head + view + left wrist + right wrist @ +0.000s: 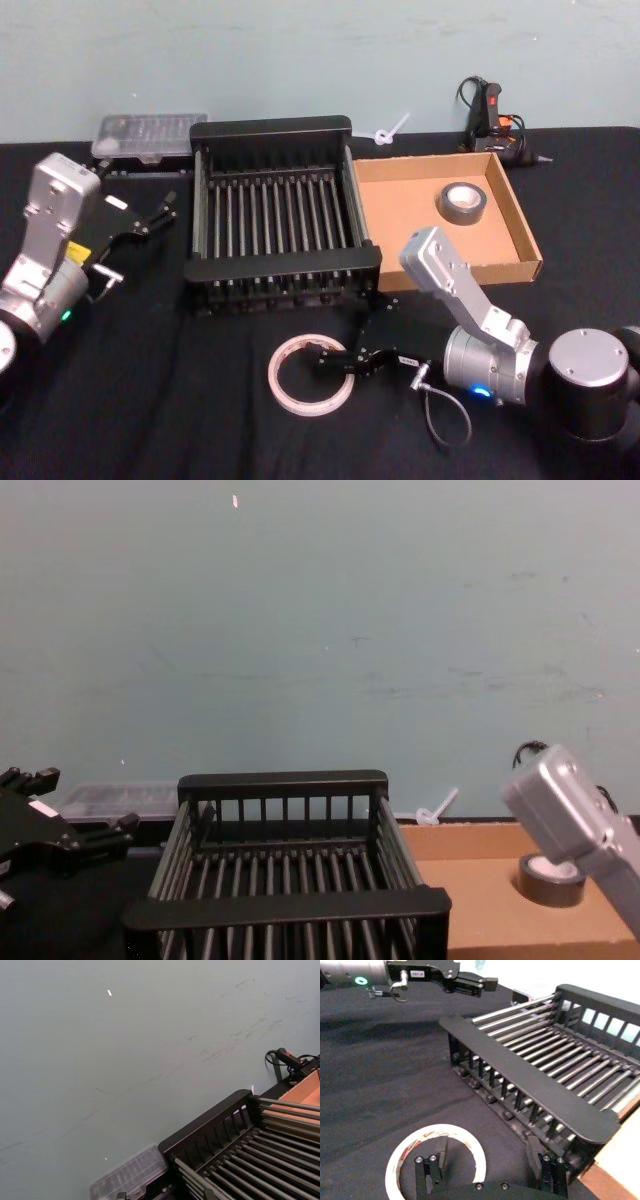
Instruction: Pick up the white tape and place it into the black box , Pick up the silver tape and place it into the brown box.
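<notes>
right gripper (485, 1170): lower centre of wrist view, spread wide, one finger inside white tape (436, 1160)
grip: pinch ring wall squarely
left gripper (150, 220): parked left, apart
next: black box (283, 272)

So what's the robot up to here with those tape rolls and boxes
The right gripper is open at the white tape on the table in front of the black box, one finger inside the ring, not yet closed. The silver tape already lies in the brown box. The left gripper hangs open left of the black box.
</notes>
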